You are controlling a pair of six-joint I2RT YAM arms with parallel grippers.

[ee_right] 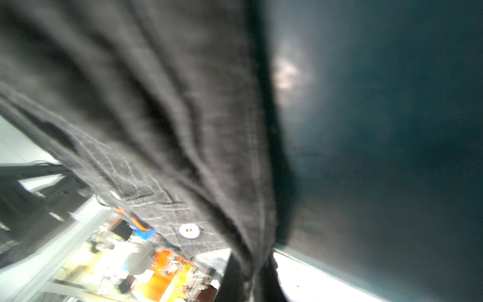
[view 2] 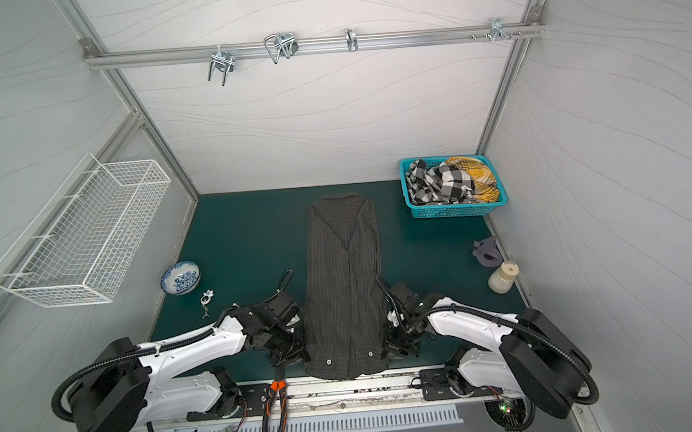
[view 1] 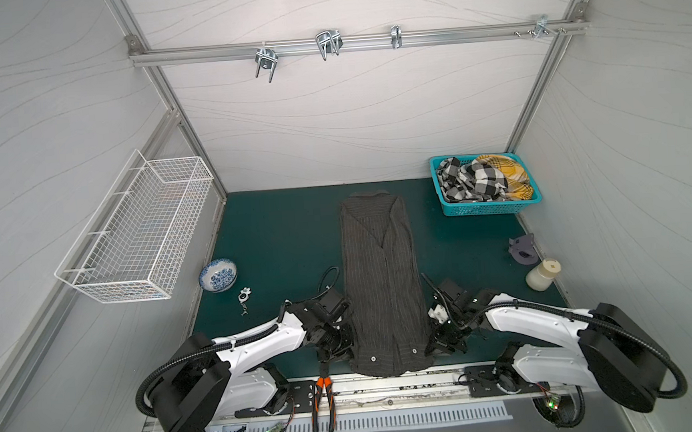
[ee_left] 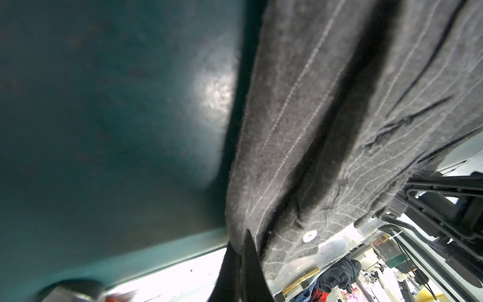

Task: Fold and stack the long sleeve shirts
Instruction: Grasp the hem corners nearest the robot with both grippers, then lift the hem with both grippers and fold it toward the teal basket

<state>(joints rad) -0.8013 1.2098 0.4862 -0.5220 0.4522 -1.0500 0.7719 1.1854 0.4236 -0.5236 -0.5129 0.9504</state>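
Both claws are pinching cloth. The left claw is clenching the near left corner of the pinstripe shirt, and the right claw is clenching the near right corner. I think they are holding these two corners so they can lift that end and fold it up toward the collar.

The pinstripe shirt is lying long and narrow down the middle of the green worktop, with its sleeves folded on top. Its bottom edge is hanging a little over the near edge. The collar end is sitting near the back wall, so room is getting tight there.

Both sides are staying open. The teal basket of checked clothes, the bowl, the key ring and the bottle are sitting well apart from the shirt. The pliers are lying near the hanging edge.
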